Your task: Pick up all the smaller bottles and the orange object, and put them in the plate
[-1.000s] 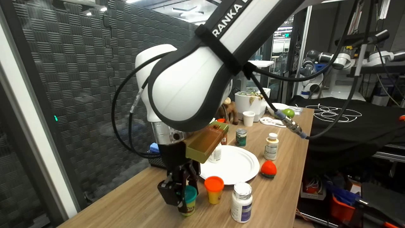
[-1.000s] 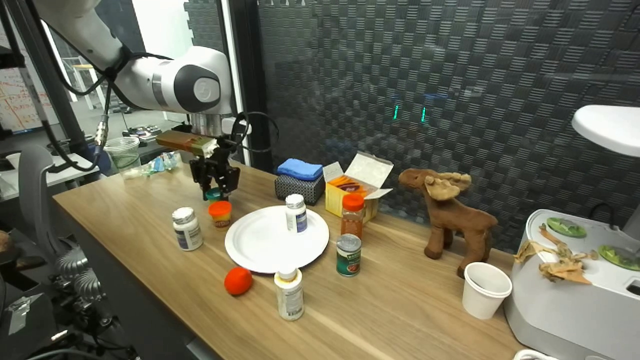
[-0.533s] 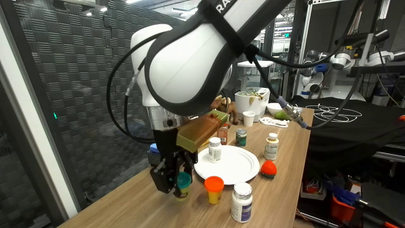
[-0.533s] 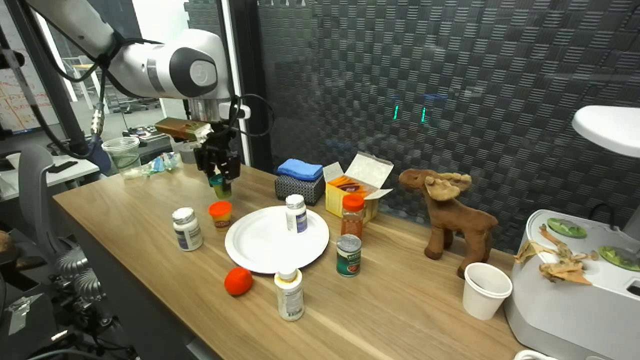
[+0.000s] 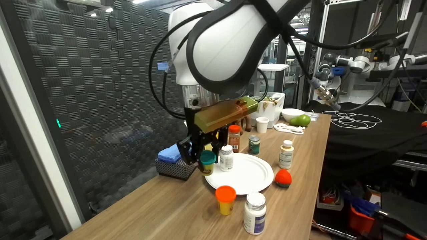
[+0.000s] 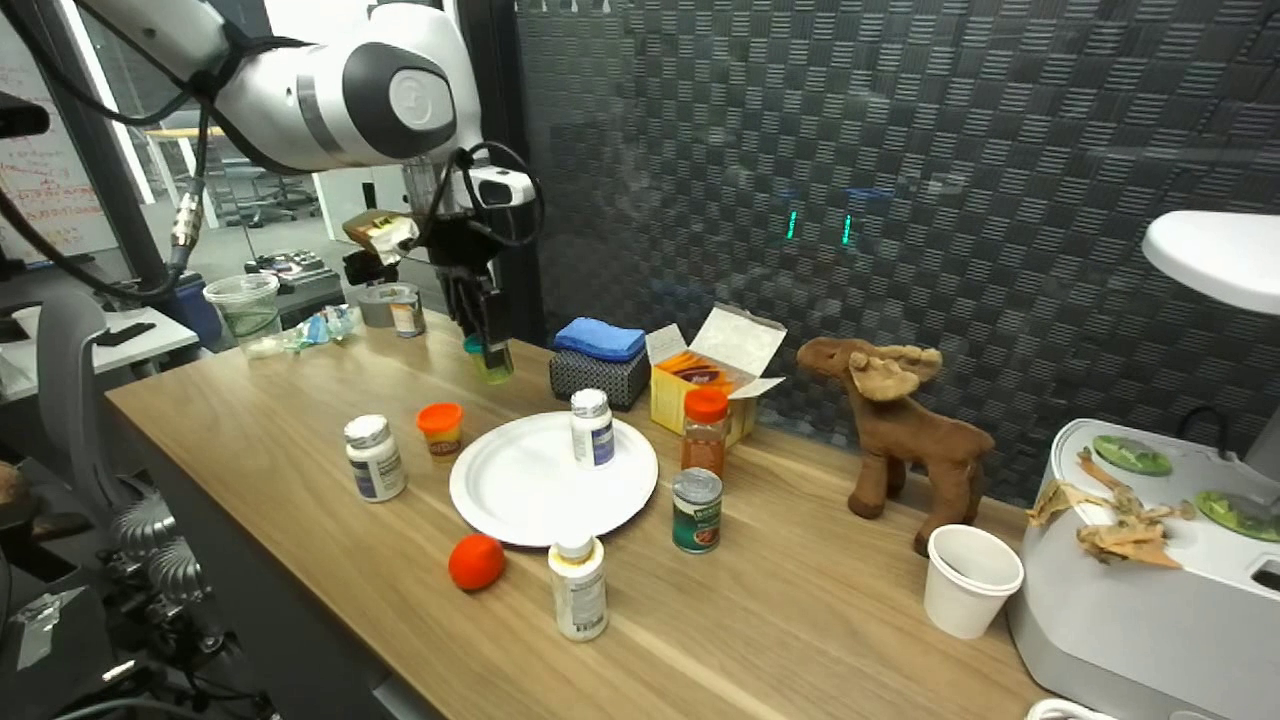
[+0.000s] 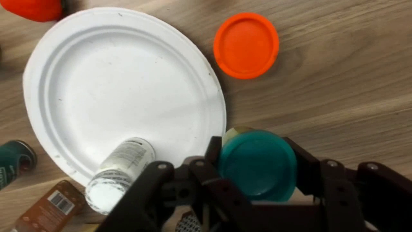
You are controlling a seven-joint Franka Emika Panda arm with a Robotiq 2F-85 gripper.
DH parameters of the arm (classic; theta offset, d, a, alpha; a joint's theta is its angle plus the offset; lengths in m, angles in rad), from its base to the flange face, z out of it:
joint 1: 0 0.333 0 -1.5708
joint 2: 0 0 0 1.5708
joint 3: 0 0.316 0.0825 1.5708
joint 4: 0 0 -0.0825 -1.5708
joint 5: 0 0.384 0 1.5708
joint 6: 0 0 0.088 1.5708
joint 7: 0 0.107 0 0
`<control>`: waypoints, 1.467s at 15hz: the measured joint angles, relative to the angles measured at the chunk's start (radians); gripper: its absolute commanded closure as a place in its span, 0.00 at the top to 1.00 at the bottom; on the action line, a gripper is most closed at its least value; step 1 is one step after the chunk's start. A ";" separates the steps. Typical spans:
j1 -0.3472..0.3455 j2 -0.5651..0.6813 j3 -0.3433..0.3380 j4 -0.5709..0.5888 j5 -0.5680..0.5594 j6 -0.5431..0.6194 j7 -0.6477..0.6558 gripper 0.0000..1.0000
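jaws have the teal-lidded tub pinched, lower right of the wrist view, so the plate lies up-left of it

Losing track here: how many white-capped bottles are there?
3: one bottle on the plate, a second beside the orange-lidded tub, a third near the orange-red object. Others may be hidden.

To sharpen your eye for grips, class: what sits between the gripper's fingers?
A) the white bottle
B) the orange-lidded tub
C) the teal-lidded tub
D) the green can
C: the wrist view shows the gripper with a finger on either side of the teal-lidded tub.
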 measured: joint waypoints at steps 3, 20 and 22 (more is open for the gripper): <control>-0.020 -0.005 -0.011 -0.056 0.000 0.034 0.048 0.24; -0.075 0.056 -0.071 -0.130 0.037 0.227 0.162 0.24; -0.076 0.071 -0.069 -0.120 0.052 0.234 0.158 0.24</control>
